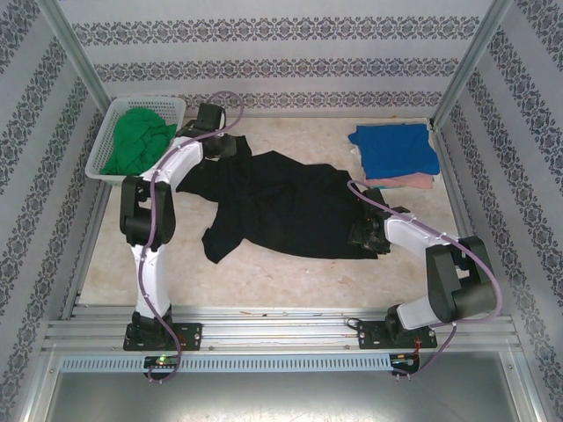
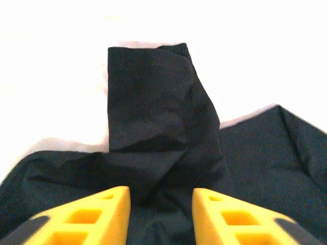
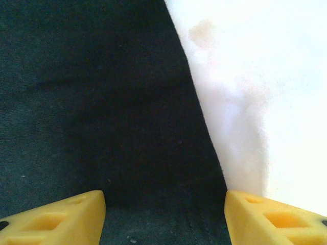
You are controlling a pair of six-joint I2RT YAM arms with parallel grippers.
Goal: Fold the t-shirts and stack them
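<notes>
Black t-shirt is lying rumpled on the table, unfolded; blue shirt is sitting folded on pink shirt far right, green shirt is waiting in the basket. Your left jaws are hovering part-open over a sleeve, right jaws gaping wide at its right edge, neither gripping. Room is lying open nearside.

The table holds a black t-shirt, basket and folded stack.

Overhead view looks down from behind — wrist views close on black t-shirt.
</notes>
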